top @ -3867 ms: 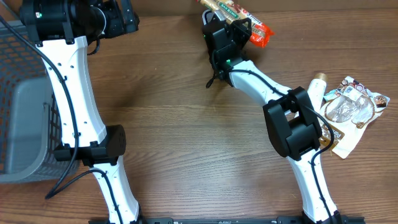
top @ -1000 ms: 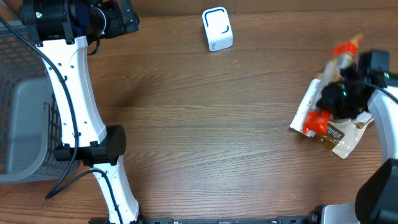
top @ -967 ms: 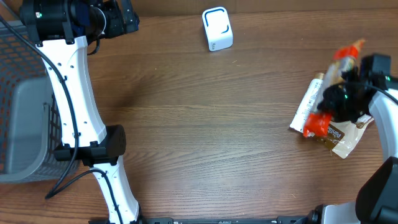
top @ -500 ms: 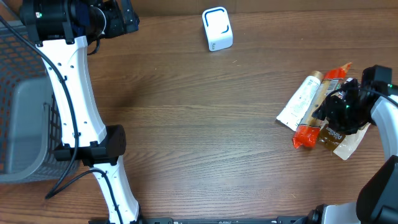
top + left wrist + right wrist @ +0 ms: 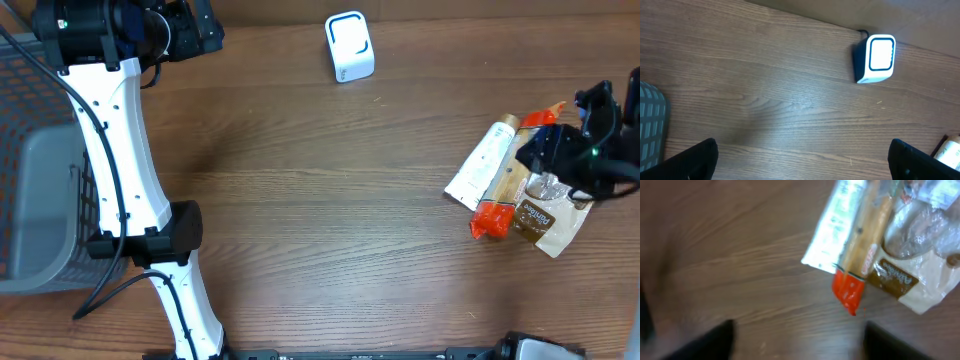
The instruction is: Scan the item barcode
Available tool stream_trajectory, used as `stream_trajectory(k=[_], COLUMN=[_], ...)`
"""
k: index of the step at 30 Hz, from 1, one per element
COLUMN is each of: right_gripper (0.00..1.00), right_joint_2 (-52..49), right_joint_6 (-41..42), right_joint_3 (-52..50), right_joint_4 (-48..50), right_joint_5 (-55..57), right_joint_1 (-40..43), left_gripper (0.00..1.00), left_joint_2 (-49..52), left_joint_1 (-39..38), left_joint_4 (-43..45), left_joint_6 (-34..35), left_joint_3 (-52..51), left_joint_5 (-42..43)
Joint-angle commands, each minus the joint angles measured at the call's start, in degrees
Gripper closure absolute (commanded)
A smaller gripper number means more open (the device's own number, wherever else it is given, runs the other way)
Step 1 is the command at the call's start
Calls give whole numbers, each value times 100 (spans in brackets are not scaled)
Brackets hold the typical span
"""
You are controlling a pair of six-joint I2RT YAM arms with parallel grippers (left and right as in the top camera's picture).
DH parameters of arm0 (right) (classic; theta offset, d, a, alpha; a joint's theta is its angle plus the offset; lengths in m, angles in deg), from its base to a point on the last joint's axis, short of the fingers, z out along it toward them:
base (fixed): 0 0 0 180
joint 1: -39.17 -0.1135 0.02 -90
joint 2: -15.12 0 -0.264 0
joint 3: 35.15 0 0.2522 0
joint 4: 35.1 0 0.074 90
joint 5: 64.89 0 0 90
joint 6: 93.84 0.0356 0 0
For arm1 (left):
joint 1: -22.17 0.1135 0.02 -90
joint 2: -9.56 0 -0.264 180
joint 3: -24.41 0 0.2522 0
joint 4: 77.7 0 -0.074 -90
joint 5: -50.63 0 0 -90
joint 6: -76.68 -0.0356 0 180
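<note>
- Here, seen from overhead: a wood table w/ two white robot arms, one at each side.
- Barcode scanner: small white box w/ a blue-edged window, at the far edge, centre. Window faces up, prob. so a pack can be passed over it.
- Three packs lie in a loose heap at the R side, well apart from the scanner: a white tube-like pack, a long snack stick w/ orange ends, and a clear-and-brown pouch.
- The snack stick, likely the item for scanning, lies flat on the table btw the white pack & the pouch, touching both. Nothing holds it.
- Right fingers: spread wide, nothing btw them. Their wrist view is blurred and looks down on the heap. Overhead, they hang over the pouch side of the heap.
- Left fingers: spread fully & empty, near the far L corner, w/ the scanner in their camera view. Prob. parked there to keep out of the R arm's way.
- Grey mesh basket at the L edge, beside the L arm. Perhaps for finished items, but that's a guess.
- Judgement: the item lies among the other packs and no barcode shows from any view. Can't tell whether its scan is done or yet to come.
</note>
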Motion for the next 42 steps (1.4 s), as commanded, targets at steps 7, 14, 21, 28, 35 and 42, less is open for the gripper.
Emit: stream_trajectory(k=[7,14,21,28,35,42], right_gripper=[0,0,0,0,0,0], right_joint_2=[1755,2192,2201,2876,4229,5532], right_joint_6=[162,162,160,162,166,820], right_joint_3=[214,214,118,-844,-3338,-6120], right_joint_4=[-181,-590,59,1589,4343,7372], right_joint_5=[-133,-131,195,522,562,651], right_joint_1=[-455,-455,-455,-601,-949,-1040], left_gripper=[1,0,0,0,1,0], left_joint_2=[-94,-94,-94,-94,-94,-94], left_joint_1=[-74,-74,-74,-74,-74,-74], left_joint_4=[-7,-7,-7,-7,-7,-7], left_joint_6=[-9,-9,-9,-9,-9,-9], left_joint_3=[37,37,37,37,37,37], left_joint_5=[-35,-37,-35,-35,-35,-35])
